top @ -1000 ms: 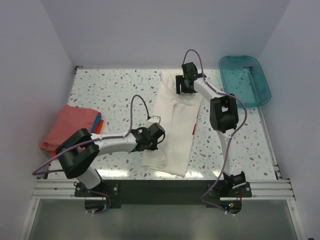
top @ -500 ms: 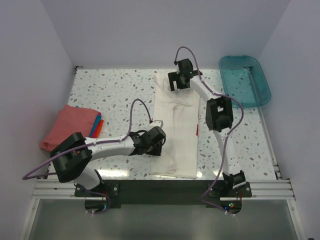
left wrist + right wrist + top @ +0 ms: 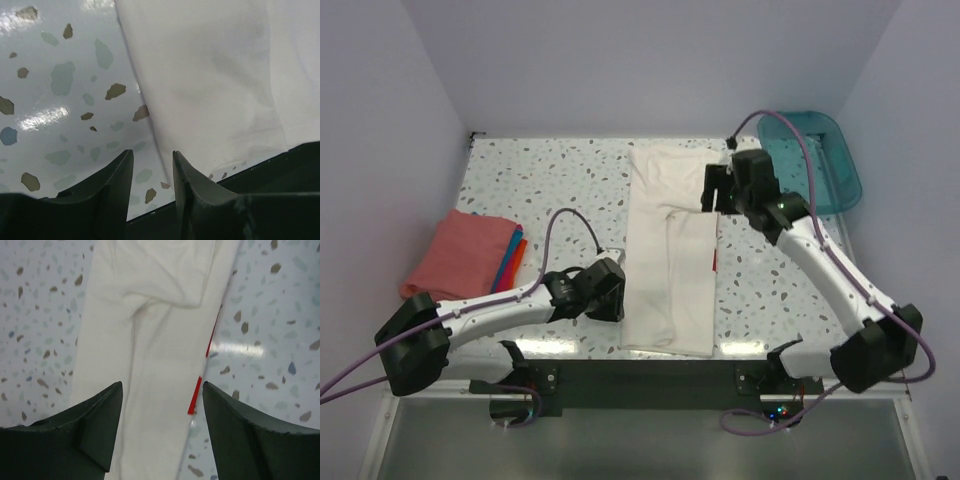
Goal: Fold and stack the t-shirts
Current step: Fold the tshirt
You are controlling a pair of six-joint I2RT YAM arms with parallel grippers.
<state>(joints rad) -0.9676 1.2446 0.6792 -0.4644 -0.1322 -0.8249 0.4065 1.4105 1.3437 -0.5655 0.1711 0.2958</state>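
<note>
A large white t-shirt (image 3: 670, 250) lies folded into a long strip down the middle of the table, with a sliver of red print (image 3: 714, 260) at its right edge. My left gripper (image 3: 612, 298) is low beside the strip's near left edge (image 3: 200, 85). It is open (image 3: 152, 152), with only table and the cloth's edge showing between its fingertips. My right gripper (image 3: 712, 188) hovers over the strip's upper right part, open wide (image 3: 162, 385), above the white cloth (image 3: 150, 340) and red print (image 3: 195, 395). A salmon-pink folded tee (image 3: 460, 255) tops a pile at the left, with orange-red and blue edges (image 3: 516, 252) showing.
A teal translucent tub (image 3: 810, 160) stands at the back right corner. Walls close in the speckled table (image 3: 550, 180) on three sides. The dark front rail (image 3: 650, 375) runs along the near edge, close below the shirt's hem.
My left gripper opened, let go of the white shirt and drew back to the near left. My right gripper left the shirt's far edge and came nearer and rightward. The strip now lies straighter.
</note>
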